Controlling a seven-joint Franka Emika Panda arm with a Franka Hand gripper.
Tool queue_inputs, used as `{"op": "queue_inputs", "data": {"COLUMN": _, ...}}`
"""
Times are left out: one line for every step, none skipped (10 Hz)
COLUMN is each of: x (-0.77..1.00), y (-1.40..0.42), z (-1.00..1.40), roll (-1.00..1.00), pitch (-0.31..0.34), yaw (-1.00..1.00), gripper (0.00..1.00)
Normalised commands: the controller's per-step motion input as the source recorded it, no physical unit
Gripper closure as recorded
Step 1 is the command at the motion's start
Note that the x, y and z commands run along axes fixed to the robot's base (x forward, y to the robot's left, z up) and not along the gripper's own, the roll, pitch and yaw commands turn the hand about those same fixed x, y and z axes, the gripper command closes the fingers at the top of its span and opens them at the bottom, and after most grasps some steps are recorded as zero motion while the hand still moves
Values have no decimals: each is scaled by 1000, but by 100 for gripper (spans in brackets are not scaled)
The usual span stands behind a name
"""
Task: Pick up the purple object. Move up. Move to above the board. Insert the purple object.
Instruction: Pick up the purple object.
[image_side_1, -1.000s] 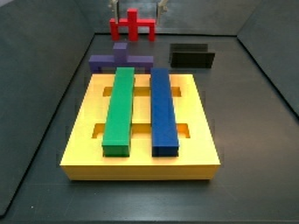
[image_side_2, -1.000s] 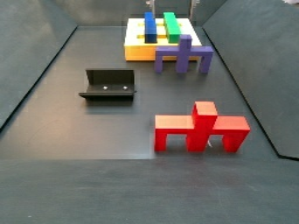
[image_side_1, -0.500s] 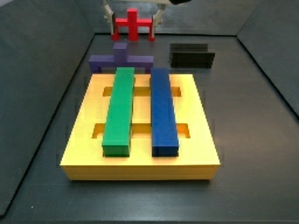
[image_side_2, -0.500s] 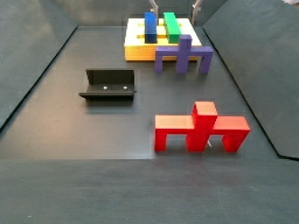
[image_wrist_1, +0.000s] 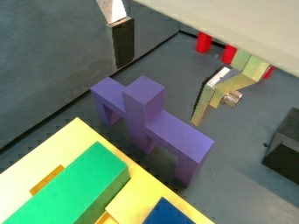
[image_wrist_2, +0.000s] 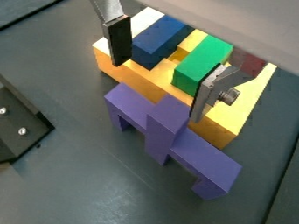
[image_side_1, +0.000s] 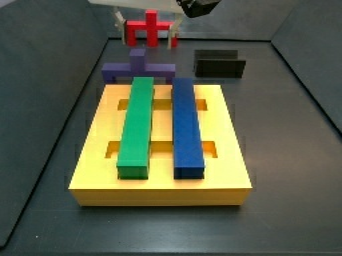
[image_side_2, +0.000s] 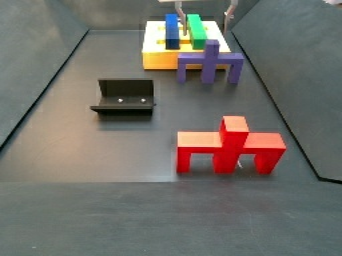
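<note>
You've grasped nothing yet: the gripper (image_wrist_2: 163, 63) hangs spread above the purple object (image_wrist_2: 167, 134) (beside the board (image_wrist_2: 247, 96)), everything remains.

One purple object (image_side_2: 211, 60), one red piece (image_side_2: 230, 146), one board (image_side_1: 162, 177), two bars, one fixture (image_side_2: 124, 98), one gripper (image_wrist_2: 163, 54) above purple object.

Dark floor (image_side_2: 80, 150) carries board (image_side_2: 158, 58), purple object (image_side_2: 211, 62), red piece (image_side_2: 230, 148), fixture (image_side_2: 123, 98); hand (image_wrist_2: 163, 63) above.

A lab test cell: under my pincer (image_wrist_2: 158, 63), a dark matte walled worktop (image_side_2: 80, 120) carries a black L-shaped fixture (image_side_2: 123, 98).
</note>
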Motion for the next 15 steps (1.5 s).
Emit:
{"op": "queue_inputs", "data": {"x": -131, "y": 37, "z": -197, "roll": -41, "pitch": -133, "yaw": 226, "gripper": 0}}
{"op": "queue_inputs", "data": {"x": -134, "y": 49, "z": -220, "roll": -43, "pitch": -136, "yaw": 226, "gripper": 0}}
{"op": "queue_inputs", "data": {"x": -49, "y": 91, "z": -280, "roll": 0, "pitch": -87, "yaw": 243, "gripper": 0}}
{"op": "queue_inputs", "data": {"x": -117, "y": 83, "z": -260, "roll": 0, "pitch": -77, "yaw": 149, "gripper": 0}}
{"op": "queue_inputs", "data": {"x": -194, "y": 71, "z": -220, "roll": 0, "pitch": -77, "yaw": 0, "gripper": 0}}
{"op": "queue_inputs", "data": {"x": -183, "y": 14, "z": -186, "roll": 0, "pitch": -73, "yaw": 0, "gripper": 0}}
{"op": "queue_inputs", "data": {"x": -69, "y": 0, "z": -103, "roll": 9, "pitch": -36, "yaw": -9, "gripper": 0}}
{"op": "queue_inputs", "data": {"x": -49, "y": 0, "z": -109, "roll": 17, "pitch": -27, "yaw": -9, "gripper": 0}}
{"op": "queue_inputs", "data": {"x": -51, "y": 0, "z": -106, "roll": 19, "pitch": -23, "yaw": 0, "gripper": 0}}
{"op": "queue_inputs", "data": {"x": -131, "y": 0, "z": -186, "roll": 0, "pitch": -73, "yaw": 0, "gripper": 0}}
{"op": "queue_inputs", "data": {"x": -103, "y": 0, "z": -271, "roll": -1, "pitch": -103, "yaw": 0, "gripper": 0}}
{"op": "queue_inputs", "data": {"x": -91, "y": 0, "z": -266, "roll": -9, "pitch": -103, "yaw": 0, "gripper": 0}}
{"op": "queue_inputs", "data": {"x": -54, "y": 0, "z": -140, "roll": -40, "pitch": -91, "yaw": 0, "gripper": 0}}
{"op": "queue_inputs", "data": {"x": -14, "y": 0, "z": 0, "roll": 0, "pitch": -29, "yaw": 0, "gripper": 0}}
{"op": "queue_inputs", "data": {"x": 0, "y": -9, "z": 0, "roll": 4, "pitch": 0, "yaw": 0, "gripper": 0}}
